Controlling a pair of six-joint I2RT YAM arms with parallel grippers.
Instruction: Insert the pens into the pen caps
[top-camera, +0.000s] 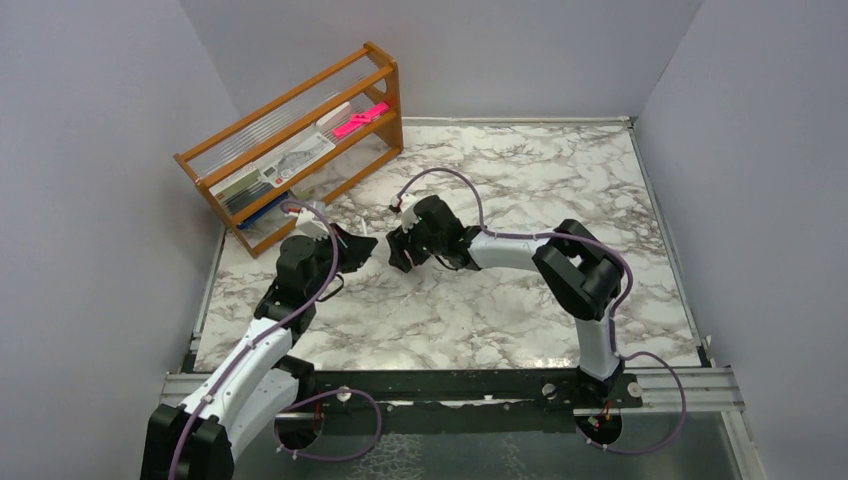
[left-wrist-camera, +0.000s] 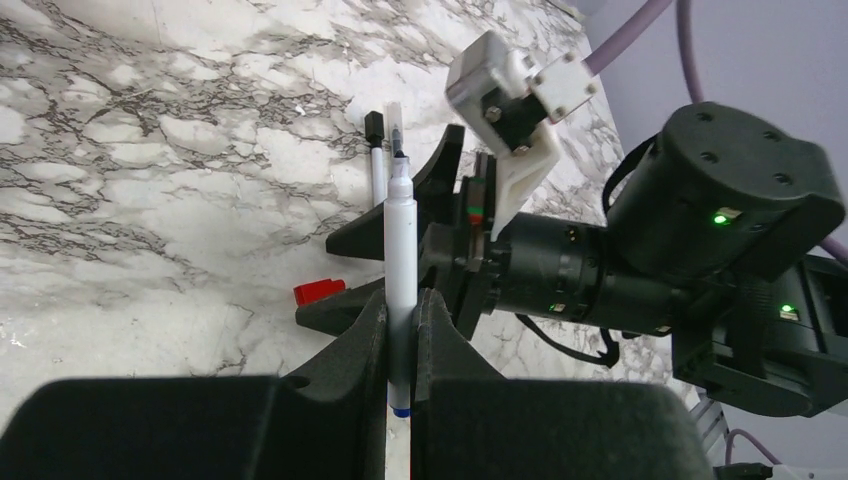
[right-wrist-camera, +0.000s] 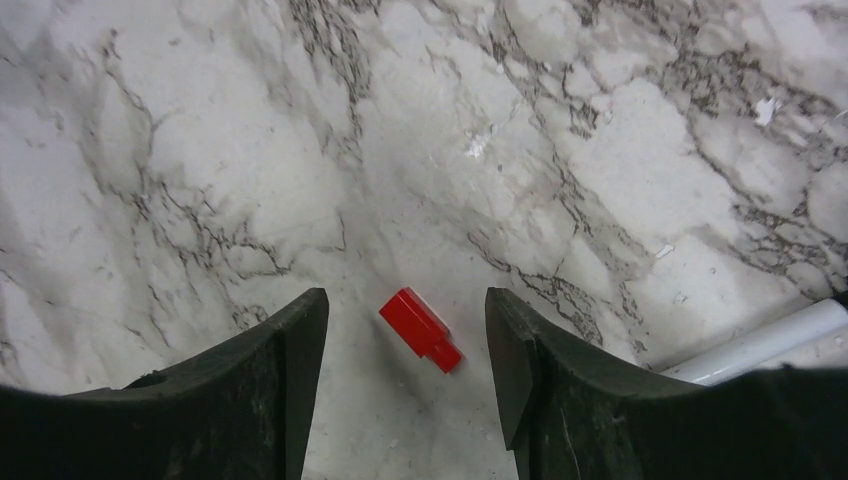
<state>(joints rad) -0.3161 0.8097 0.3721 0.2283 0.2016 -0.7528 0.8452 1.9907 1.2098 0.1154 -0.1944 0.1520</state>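
My left gripper (left-wrist-camera: 402, 300) is shut on a white pen (left-wrist-camera: 400, 235) with a blue end, holding it by the lower barrel. In the top view it (top-camera: 355, 247) sits close to my right gripper (top-camera: 398, 250). My right gripper (right-wrist-camera: 405, 300) is open, just above the marble, with the red cap (right-wrist-camera: 420, 328) lying between its jaws. The red cap also shows in the left wrist view (left-wrist-camera: 318, 292), beside a right finger (left-wrist-camera: 335, 308). Two more pens lie beyond: one with a black cap (left-wrist-camera: 377, 165) and a clear one (left-wrist-camera: 395, 125). A white barrel (right-wrist-camera: 770, 340) shows at the right wrist view's edge.
A wooden rack (top-camera: 300, 150) stands at the back left, holding flat items and a bright-pink object (top-camera: 360, 120). The marble table (top-camera: 560, 180) is walled on three sides. The right arm's wrist body (left-wrist-camera: 720, 200) is close to the held pen.
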